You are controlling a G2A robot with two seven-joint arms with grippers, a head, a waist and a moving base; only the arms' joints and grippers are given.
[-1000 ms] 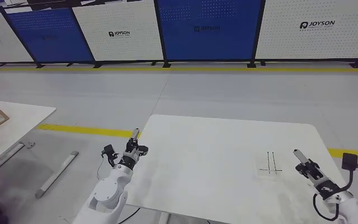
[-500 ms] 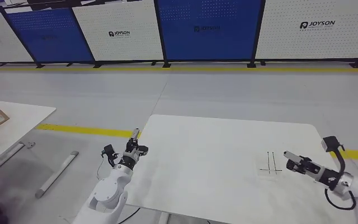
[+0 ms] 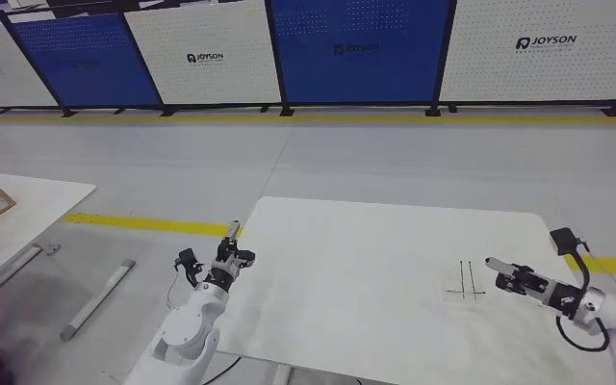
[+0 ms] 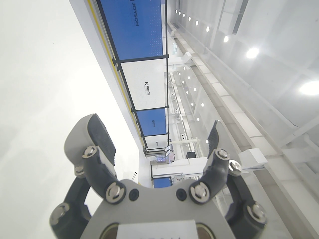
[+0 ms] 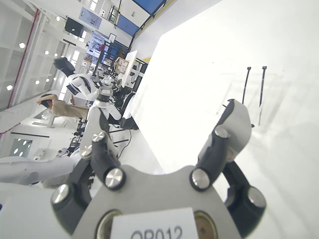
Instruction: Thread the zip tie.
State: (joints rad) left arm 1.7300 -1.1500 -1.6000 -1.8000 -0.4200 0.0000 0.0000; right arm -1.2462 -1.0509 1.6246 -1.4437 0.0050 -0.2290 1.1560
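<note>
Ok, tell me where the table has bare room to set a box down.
The broad middle of the table is bare, from the left gripper at its left edge across to the zip ties. Crowded only by the ties, with the right gripper beside them.

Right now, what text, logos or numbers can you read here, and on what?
White wall panel: brand wordmark, legible; left unquoted.
Blue wall panel: same kind of mark, faint and small.
Right wrist label: a printed code, cut off at the frame edge.
Left wrist label: print cut off, unreadable.
Zip ties, table: no print.
</note>
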